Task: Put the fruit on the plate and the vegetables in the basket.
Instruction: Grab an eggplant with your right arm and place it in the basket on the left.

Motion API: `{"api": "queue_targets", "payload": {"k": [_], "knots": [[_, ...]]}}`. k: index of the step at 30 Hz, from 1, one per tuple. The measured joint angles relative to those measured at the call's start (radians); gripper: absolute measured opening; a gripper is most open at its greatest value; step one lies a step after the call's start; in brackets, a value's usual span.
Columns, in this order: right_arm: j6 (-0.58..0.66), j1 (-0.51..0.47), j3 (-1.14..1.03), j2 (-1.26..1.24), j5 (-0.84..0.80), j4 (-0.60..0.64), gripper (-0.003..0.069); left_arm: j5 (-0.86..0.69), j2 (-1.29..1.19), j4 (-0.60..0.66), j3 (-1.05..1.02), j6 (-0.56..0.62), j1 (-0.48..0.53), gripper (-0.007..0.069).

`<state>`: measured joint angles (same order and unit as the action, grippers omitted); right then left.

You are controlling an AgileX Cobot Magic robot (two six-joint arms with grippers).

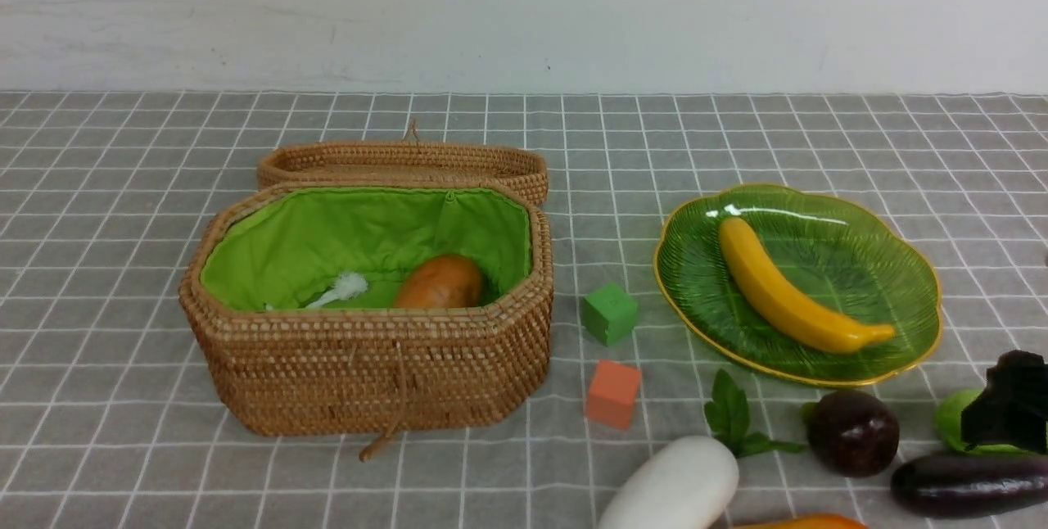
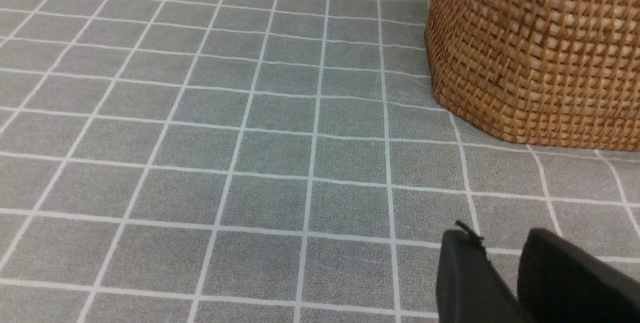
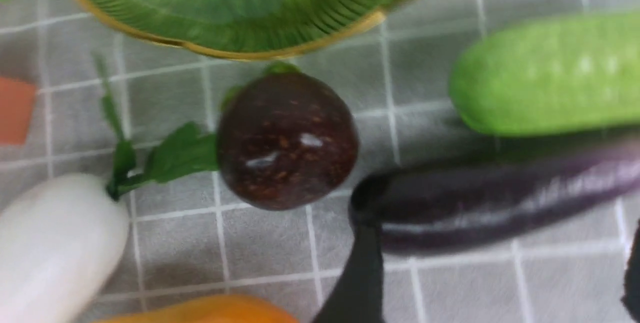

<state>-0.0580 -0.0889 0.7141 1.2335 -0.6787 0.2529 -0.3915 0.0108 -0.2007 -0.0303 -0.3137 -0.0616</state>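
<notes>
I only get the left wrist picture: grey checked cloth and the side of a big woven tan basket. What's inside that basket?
Observer: In the front view, an orange-brown potato lies inside the woven tan rattan basket.
Visitor: Is any fruit on a plate yet?
Observer: Yes, a long yellow banana lies on the ribbed green glass plate.
Visitor: And the other arm?
Observer: The right gripper is open, its fingers spread wide close to a glossy dark purple eggplant.
</notes>
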Motion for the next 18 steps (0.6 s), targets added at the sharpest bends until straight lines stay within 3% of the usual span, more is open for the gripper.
{"api": "queue_targets", "payload": {"k": [4,6,7,10,13,18], "knots": [[-0.375,0.000,0.002,0.068,0.015,-0.004,0.0659,0.000,0.000,0.000,0.000,0.000,0.000,0.0165],[-0.494,0.000,0.002,0.084,0.032,-0.005,0.0646,0.000,0.000,0.000,0.000,0.000,0.000,0.0165],[-0.641,0.000,0.003,0.109,0.062,-0.013,0.0619,0.000,0.000,0.000,0.000,0.000,0.000,0.0165],[-0.826,0.000,0.004,0.141,0.100,-0.028,0.0580,-0.001,0.000,0.000,0.000,0.000,0.000,0.0169],[-0.920,0.000,0.006,0.165,0.112,-0.030,0.0552,-0.001,0.000,0.000,0.000,0.000,0.000,0.0174],[-0.942,0.000,0.006,0.200,0.114,-0.031,0.0535,-0.001,0.000,0.000,0.000,0.000,0.000,0.0179]]}}
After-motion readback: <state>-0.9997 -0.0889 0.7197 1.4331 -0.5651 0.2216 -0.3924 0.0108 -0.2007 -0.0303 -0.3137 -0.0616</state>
